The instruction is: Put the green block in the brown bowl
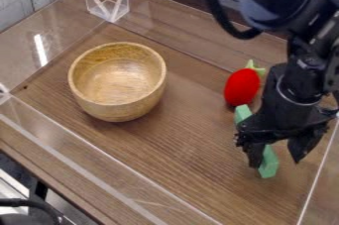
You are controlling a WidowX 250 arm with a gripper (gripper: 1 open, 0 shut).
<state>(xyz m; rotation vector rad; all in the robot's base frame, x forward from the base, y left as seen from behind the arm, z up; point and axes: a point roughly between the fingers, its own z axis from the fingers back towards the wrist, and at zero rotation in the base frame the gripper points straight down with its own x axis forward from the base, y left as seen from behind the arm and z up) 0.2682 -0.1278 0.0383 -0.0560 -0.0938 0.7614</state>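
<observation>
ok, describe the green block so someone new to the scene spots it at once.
Find the big round light-brown wooden bowl. The block is on the far side of the table from it, under the black tool: a thin, light-green bar. Unlike the rounded red object beyond it, it's straight and flat.

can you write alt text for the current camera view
A black robot gripper, jaws open, is over a long green block on a wooden table. Beside the block's far end is a red strawberry-shaped object with a green top; a light-brown wooden bowl stands to the left in the picture.
</observation>
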